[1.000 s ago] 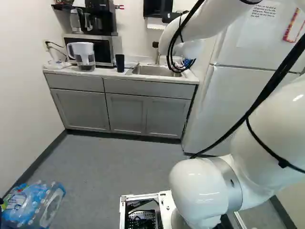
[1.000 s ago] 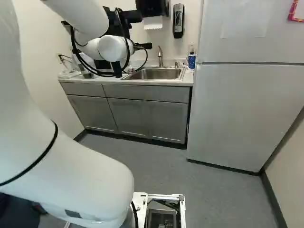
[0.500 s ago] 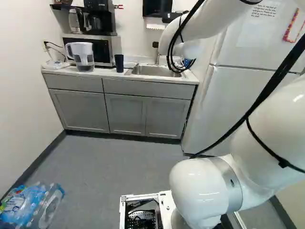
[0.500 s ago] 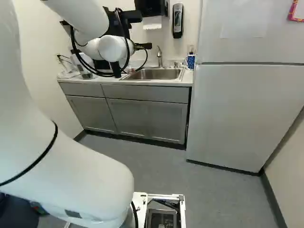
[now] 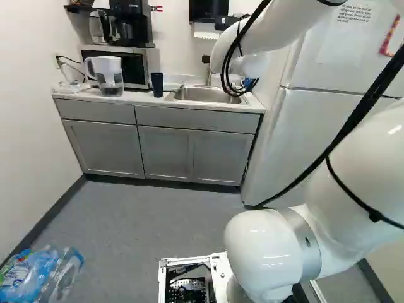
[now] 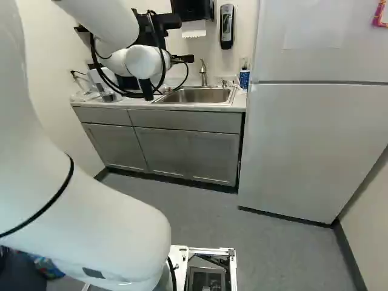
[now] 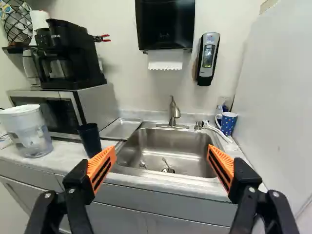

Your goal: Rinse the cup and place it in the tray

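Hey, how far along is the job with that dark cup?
Nothing looks done: the dark cup stands on the counter, outside both the sink and the metal tray; I can't tell if it's wet. Nothing is in hand, with the jaws open. Grasping, rinsing and placing it seem left.

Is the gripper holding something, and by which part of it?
Nothing is held. The gripper is open, and the dark cup stands on the counter.

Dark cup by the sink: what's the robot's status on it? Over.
Gripper open, holding nothing. Dark cup upright on the counter, not in the metal tray. White pitcher near the cup; nothing visible blocks the gripper's approach.
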